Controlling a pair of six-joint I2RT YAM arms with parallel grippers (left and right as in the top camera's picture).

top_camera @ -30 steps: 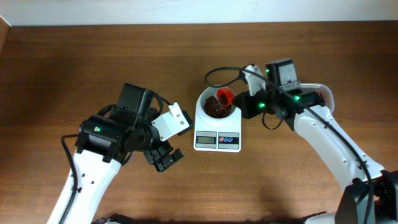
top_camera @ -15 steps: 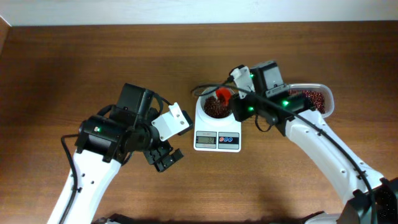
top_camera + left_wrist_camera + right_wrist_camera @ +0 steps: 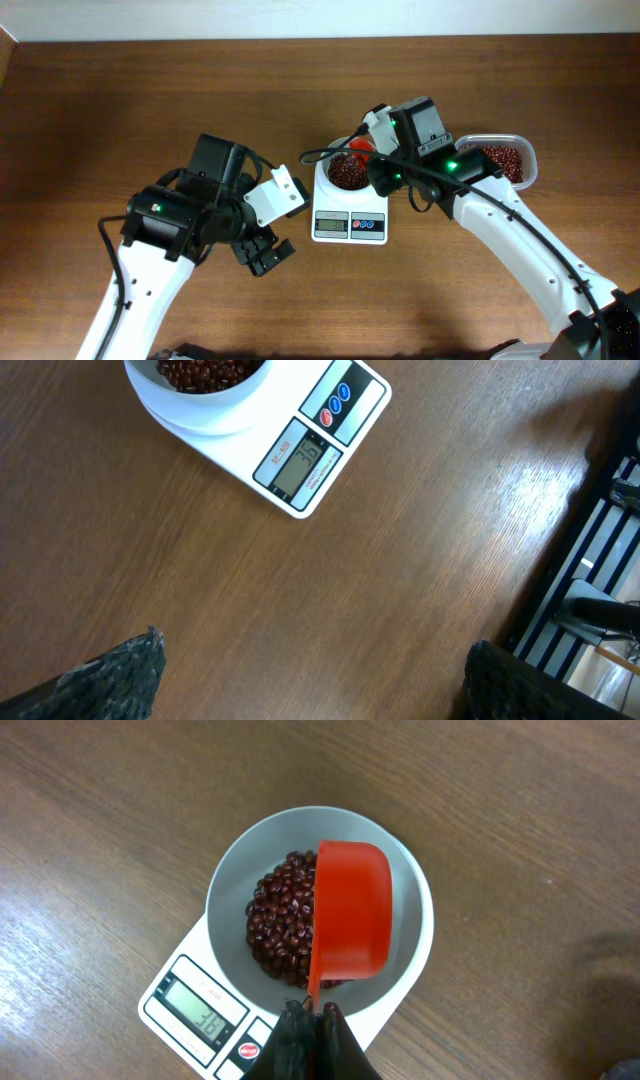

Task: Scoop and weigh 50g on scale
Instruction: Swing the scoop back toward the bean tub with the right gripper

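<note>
The white-shelled left arm (image 3: 140, 270) rises from the near left edge of the brown wood-grain desk (image 3: 120, 100) and bends inward at a black wrist. It carries the left gripper (image 3: 264, 254) above bare wood, near the front left corner of the small white digital kitchen scale (image 3: 350, 215) but apart from it. The white right arm (image 3: 530, 250) comes up from the near right corner and reaches diagonally across to the top of the scale, with a green light glowing on its black wrist housing. The desk is plain and evenly lit. In the left wrist view its edge drops away on the right to a black slatted frame (image 3: 600, 550), and overhead a pale wall (image 3: 300, 15) borders the far side. The left gripper's jaws are spread wide, the two dark fingers (image 3: 110, 675) at opposite corners of its view with only desk between them. On the scale, the grey display (image 3: 203, 1017) and the coloured buttons (image 3: 336, 398) face the near edge, and the digits read 36 in the left wrist view. The round white bowl (image 3: 230, 890) on top holds a heap of dark red beans (image 3: 283, 923). The right gripper (image 3: 312, 1018) is clamped tight on the thin handle of a red plastic scoop (image 3: 352, 910). The scoop hangs over the right half of the bowl, and whether it touches the beans cannot be told. Farther right, a clear plastic tub (image 3: 507, 160) of the same beans stands just past the right wrist.
</note>
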